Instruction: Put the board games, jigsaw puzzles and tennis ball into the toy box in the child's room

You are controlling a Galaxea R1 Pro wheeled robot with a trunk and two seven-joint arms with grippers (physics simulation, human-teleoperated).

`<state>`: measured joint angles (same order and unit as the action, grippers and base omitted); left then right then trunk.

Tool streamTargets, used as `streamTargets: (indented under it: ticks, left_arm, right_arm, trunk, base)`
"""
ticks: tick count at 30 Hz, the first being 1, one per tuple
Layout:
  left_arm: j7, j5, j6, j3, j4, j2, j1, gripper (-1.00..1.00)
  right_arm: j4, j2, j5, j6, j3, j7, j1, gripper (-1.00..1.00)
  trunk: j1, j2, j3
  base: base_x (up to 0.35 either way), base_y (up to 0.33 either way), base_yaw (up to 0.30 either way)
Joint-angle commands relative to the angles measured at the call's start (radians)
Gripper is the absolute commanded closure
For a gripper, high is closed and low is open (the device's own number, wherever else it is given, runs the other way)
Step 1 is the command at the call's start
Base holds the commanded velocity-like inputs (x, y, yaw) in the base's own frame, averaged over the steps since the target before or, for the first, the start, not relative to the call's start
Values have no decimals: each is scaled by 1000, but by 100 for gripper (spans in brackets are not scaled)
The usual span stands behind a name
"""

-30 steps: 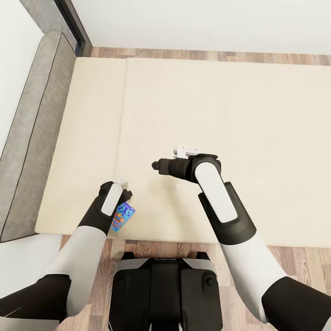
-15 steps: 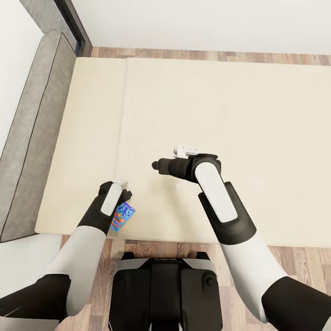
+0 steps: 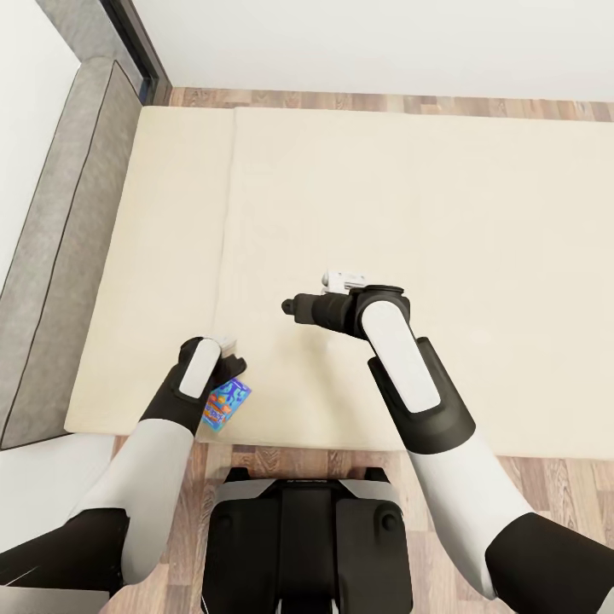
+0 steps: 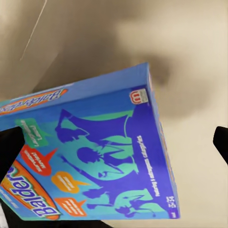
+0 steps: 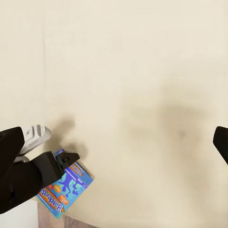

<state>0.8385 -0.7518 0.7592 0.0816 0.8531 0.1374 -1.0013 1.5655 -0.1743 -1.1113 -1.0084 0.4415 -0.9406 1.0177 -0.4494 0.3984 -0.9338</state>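
blue board game under open left pincer on bed.

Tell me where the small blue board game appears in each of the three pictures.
Head view: blue board game under the left gripper, at the bed's near edge.
Left wrist view: close up, tilted.
Right wrist view: low corner, beside the left arm.
Shared landmark: the cream bed.
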Motion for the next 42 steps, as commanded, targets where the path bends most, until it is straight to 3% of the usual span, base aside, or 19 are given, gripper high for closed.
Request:
streamTargets:
  ticks: [1,9,25,32,42]
  left_arm:
    - [18,-12,1,2,1,1,0,-100]
    - [58,-11,0,3,3,2,0,-100]
    - [43,-11,-18,1,3,-2,0,-100]
    - [-56,-1,-39,-1,3,-14,1,-100]
    - [-85,3,-55,-6,4,-31,3,-100]
  right_arm:
    - [1,0,-8,-4,0,-10,1,-100]
    - [1,0,-8,-4,0,-10,1,-100]
    - [1,0,-8,-4,0,-10,1,-100]
    - [1,0,-8,-4,0,-10,1,-100]
    - [1,0,-8,-5,0,-10,2,-100]
  trunk:
    - [-1,2,-1]
    - [-1,2,-1]
    - [-1,2,-1]
    - [-1,2,-1]
    - [-1,2,-1]
  base:
    - [0,0,0]
    - [0,0,0]
    - [0,0,0]
    - [0,0,0]
    - [0,0,0]
